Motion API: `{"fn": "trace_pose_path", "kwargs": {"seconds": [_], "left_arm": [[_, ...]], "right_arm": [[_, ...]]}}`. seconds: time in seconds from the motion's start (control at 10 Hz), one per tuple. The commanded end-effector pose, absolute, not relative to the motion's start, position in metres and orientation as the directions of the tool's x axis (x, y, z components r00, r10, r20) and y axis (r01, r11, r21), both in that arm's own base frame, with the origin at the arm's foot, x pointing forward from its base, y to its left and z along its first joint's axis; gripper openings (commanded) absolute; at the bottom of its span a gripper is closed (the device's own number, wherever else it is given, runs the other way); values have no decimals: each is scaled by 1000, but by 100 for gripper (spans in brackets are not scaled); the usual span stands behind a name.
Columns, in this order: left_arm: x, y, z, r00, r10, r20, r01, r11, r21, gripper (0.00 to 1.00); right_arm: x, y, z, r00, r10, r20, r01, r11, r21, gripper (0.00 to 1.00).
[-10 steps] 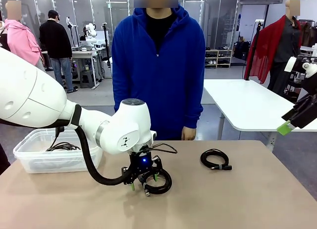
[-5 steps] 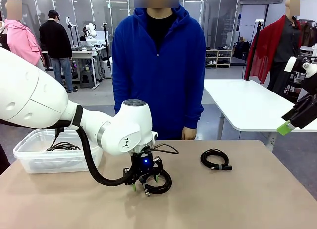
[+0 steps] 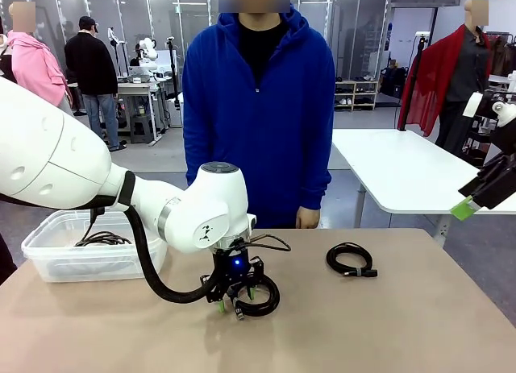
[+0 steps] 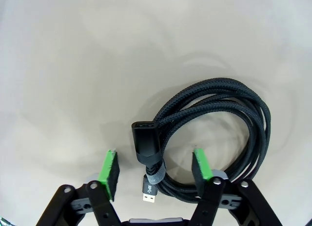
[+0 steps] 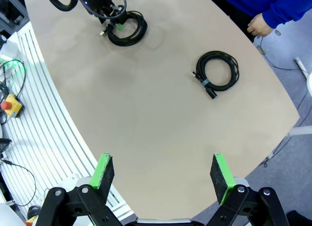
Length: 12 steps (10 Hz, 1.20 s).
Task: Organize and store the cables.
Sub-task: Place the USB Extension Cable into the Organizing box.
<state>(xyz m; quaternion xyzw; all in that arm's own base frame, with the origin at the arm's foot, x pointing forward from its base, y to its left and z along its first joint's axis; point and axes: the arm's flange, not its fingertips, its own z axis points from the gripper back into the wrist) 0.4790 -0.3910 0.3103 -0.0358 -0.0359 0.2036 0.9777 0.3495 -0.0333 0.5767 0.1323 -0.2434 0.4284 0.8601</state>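
Left fingers (image 4: 109, 172) straddle 1 side of the coiled cable (image 4: 222, 92).

Robotics lab, white tables (image 3: 403, 176), equipment bench (image 3: 139, 87)

Tan table (image 3: 387, 325) fills the foreground. At nine o'clock on it, a clear plastic tub (image 3: 48, 264) sits by the edge. Twelve o'clock: a person in a blue hoodie (image 3: 258, 107) stands close at the far side. A white table (image 3: 395, 176) is behind at two o'clock. Far back at ten o'clock, someone in a black jacket (image 3: 90, 67). In the right wrist view, a yellow box with a red button (image 5: 10, 105) lies off the table at nine o'clock.
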Motion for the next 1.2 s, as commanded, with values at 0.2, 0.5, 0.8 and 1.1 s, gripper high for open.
{"fn": "trace_pose_path", "kwargs": {"seconds": [0.2,0.5,0.8,1.1], "left_arm": [[477,-397,313,903,424,74,-421,906,-52,45],[477,-398,316,902,429,54,-427,903,-46,15],[476,-398,320,901,430,54,-428,903,-41,0],[474,-396,332,912,405,69,-404,914,-38,0]], "right_arm": [[349,-33,576,506,672,541,-809,588,25,100],[349,-33,576,506,672,541,-809,588,25,100],[349,-33,576,506,672,541,-809,588,25,100],[349,-33,576,506,672,541,-809,588,25,100]]}}
